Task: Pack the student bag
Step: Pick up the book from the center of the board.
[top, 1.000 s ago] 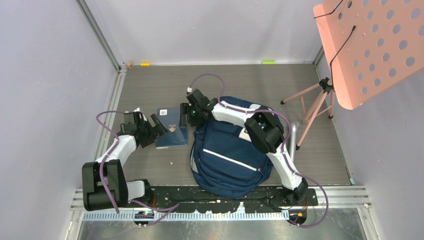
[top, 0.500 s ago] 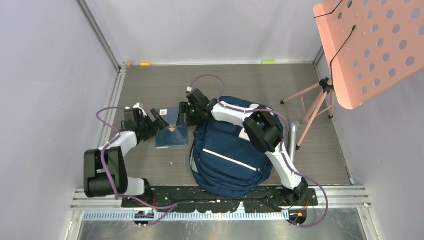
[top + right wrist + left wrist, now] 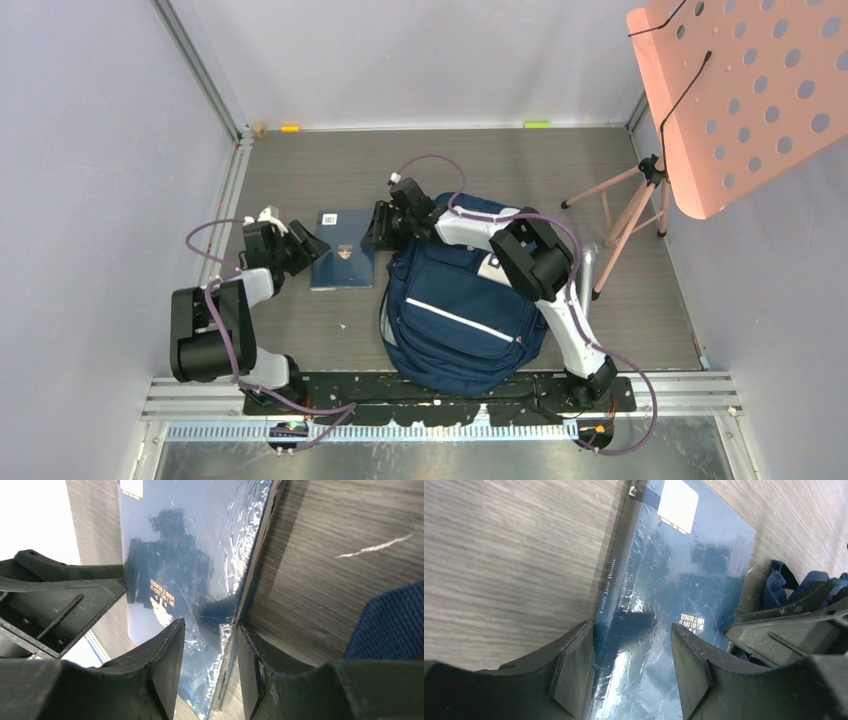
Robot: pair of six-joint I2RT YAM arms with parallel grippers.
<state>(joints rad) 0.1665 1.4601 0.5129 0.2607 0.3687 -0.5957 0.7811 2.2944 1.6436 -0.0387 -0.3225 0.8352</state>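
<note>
Under your right arm, the large navy fabric student bag (image 3: 460, 310) lies flat, its inside hidden from you.
Just left of it lies a glossy dark-blue hardback book (image 3: 345, 252), long axis near-to-far. Your left gripper (image 3: 631, 627) gapes astride its spine, and your right gripper (image 3: 211, 625) narrowly straddles the opposite edge; whether it pinches, you cannot tell.

We see the left end effector (image 3: 631, 630) with its two black fingers (image 3: 571, 672) spread apart over a glossy dark blue book (image 3: 694, 570), which lies on the grey wood-grain bench (image 3: 509, 555). One finger sits just beside the lettered spine and the other is over the cover. A white label (image 3: 679, 505) sits near the book's far end. At the book's right edge we see the right end effector (image 3: 744, 625) and blue fabric of the student bag (image 3: 779, 580).
</note>
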